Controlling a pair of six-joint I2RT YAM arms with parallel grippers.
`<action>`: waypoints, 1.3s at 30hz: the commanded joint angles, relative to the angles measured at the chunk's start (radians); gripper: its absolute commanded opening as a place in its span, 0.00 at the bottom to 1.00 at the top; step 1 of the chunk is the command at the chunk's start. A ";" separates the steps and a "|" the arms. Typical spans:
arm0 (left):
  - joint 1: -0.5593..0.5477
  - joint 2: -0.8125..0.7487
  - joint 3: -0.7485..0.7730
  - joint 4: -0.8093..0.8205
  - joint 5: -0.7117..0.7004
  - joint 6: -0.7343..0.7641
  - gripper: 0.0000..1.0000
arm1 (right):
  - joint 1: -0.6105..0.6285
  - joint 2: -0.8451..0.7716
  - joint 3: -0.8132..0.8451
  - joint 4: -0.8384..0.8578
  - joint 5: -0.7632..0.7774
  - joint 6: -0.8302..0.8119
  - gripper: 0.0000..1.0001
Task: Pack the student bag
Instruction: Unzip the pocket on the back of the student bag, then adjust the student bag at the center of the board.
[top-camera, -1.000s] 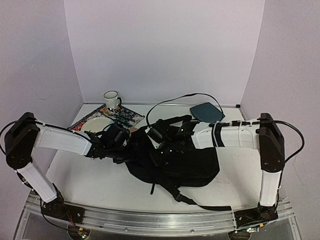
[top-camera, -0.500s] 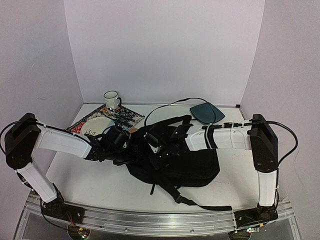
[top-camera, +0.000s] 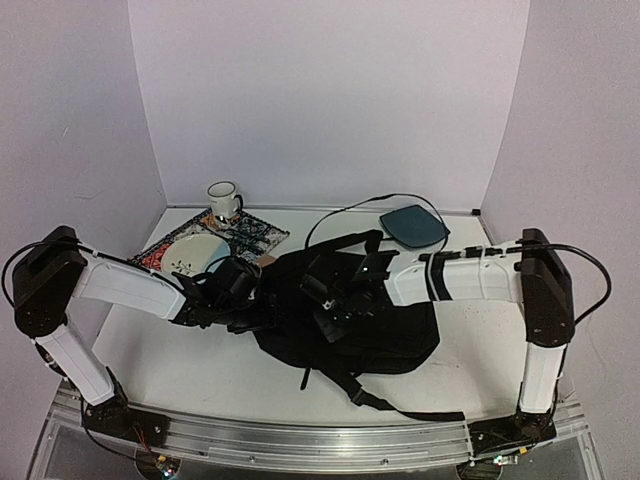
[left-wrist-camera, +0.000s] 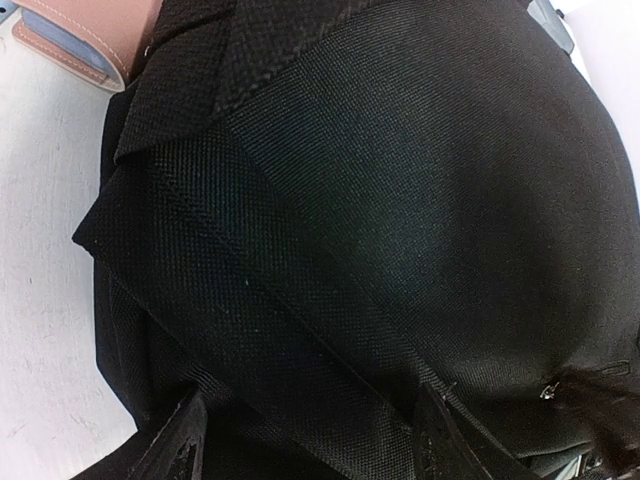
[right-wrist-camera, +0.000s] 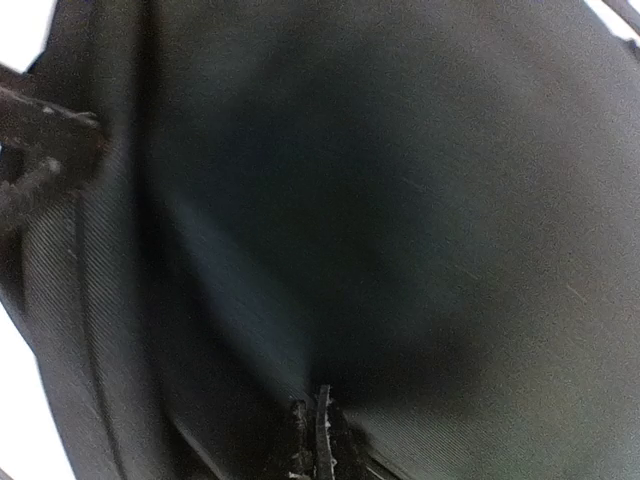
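The student bag (top-camera: 385, 335), a large floppy black backpack, lies in the middle of the table with its straps trailing toward the near edge. It fills the left wrist view (left-wrist-camera: 400, 220) and the right wrist view (right-wrist-camera: 400, 200). My left gripper (top-camera: 258, 302) is at the bag's left edge. Its jaws stand wide apart with black fabric between the fingers (left-wrist-camera: 185, 445). My right gripper (top-camera: 335, 312) is over the bag's upper middle. Its fingertips (right-wrist-camera: 318, 440) are pressed together on a fold of the bag's fabric.
A brown leather item (top-camera: 266, 261) pokes out at the bag's left top corner, also in the left wrist view (left-wrist-camera: 75, 40). A white plate (top-camera: 192, 252) and a mug (top-camera: 222, 200) sit on a patterned mat (top-camera: 255, 236) at back left. A dark-teal pad (top-camera: 413, 224) with a black cable lies at back right.
My right gripper has moved slightly right, over the bag's middle, and the fabric there has shifted. My left gripper has edged slightly right.
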 joint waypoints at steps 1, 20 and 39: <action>0.004 0.047 -0.043 -0.060 -0.063 -0.015 0.71 | -0.023 -0.122 -0.088 -0.135 0.137 0.090 0.00; 0.099 0.035 -0.113 -0.052 -0.092 0.007 0.69 | -0.175 -0.502 -0.511 -0.357 0.218 0.417 0.00; 0.107 0.094 0.139 0.072 -0.033 0.320 0.71 | -0.028 -0.553 -0.512 -0.174 -0.066 0.247 0.00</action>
